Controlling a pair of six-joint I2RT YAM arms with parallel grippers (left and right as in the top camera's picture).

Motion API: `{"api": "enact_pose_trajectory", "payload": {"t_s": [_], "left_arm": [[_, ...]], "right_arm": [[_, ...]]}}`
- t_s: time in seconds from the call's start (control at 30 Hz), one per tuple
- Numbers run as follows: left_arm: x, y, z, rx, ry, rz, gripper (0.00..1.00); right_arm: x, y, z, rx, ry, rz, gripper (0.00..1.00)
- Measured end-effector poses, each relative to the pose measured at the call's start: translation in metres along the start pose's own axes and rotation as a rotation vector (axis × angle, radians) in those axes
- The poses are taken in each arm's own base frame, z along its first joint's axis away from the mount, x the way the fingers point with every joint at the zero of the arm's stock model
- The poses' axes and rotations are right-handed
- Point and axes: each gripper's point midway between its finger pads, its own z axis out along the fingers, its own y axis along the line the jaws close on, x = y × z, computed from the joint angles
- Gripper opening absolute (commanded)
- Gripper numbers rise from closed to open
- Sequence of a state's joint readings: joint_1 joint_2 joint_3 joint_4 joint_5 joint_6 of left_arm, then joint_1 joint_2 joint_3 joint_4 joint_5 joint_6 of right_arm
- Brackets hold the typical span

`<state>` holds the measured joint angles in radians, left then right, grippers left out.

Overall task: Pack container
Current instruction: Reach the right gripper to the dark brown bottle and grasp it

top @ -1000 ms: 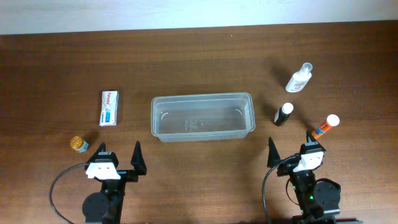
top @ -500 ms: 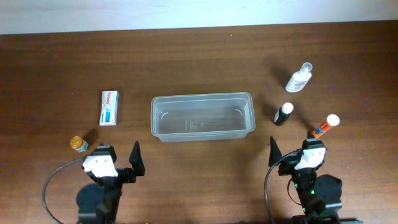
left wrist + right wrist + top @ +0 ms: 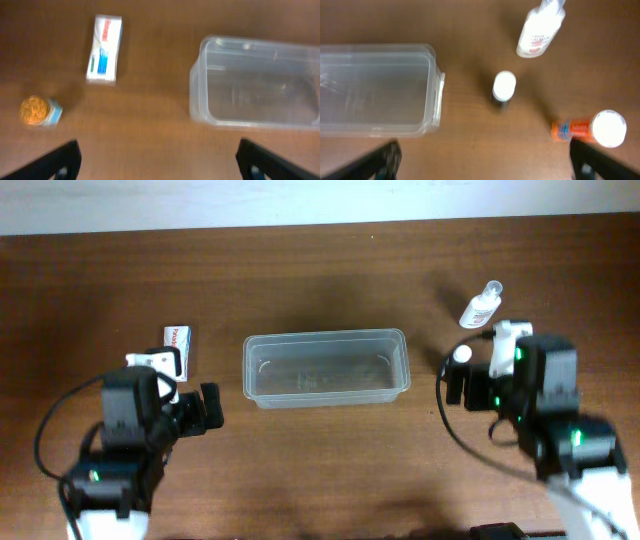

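Nothing was packed yet: the container (image 3: 325, 370) sat empty mid-bench (image 3: 320, 270), and I had both grippers spread wide and holding nothing, the left gripper (image 3: 159, 162) by the box (image 3: 104, 48) and jar (image 3: 37, 110), the right gripper (image 3: 485, 162) by the black bottle (image 3: 503, 87). I judged the next move to be a drop onto one item. Bare bench around each gave the fingers room, though the bottle stood near the container's end wall.
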<state>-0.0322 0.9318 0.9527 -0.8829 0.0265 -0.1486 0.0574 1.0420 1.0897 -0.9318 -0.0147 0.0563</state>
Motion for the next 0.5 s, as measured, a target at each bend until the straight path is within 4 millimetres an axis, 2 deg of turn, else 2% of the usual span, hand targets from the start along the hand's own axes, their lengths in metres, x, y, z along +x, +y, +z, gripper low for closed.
{"api": "enact_pose_trajectory", "payload": {"t_s": [0.1,0.17,0.23,0.33,0.5], "left_arm": [[-0.008,-0.001,-0.005,-0.014,0.096,0.005,0.99],[-0.016,-0.003,-0.004,-0.014,0.102,0.020,0.99],[-0.017,-0.003,-0.002,-0.016,0.115,0.024,0.99],[-0.013,-0.002,0.006,-0.020,0.151,0.027,0.99],[-0.006,0.000,0.022,-0.029,0.214,0.028,0.99]], "right_arm": [[-0.013,0.003,0.007,-0.006,0.124,0.003,0.98],[-0.025,0.002,0.014,0.005,0.138,0.019,0.98],[-0.028,-0.005,0.023,0.034,0.159,0.061,0.98],[-0.023,-0.018,0.043,0.071,0.221,0.121,0.98],[0.008,-0.031,0.100,0.113,0.419,0.176,0.99]]}}
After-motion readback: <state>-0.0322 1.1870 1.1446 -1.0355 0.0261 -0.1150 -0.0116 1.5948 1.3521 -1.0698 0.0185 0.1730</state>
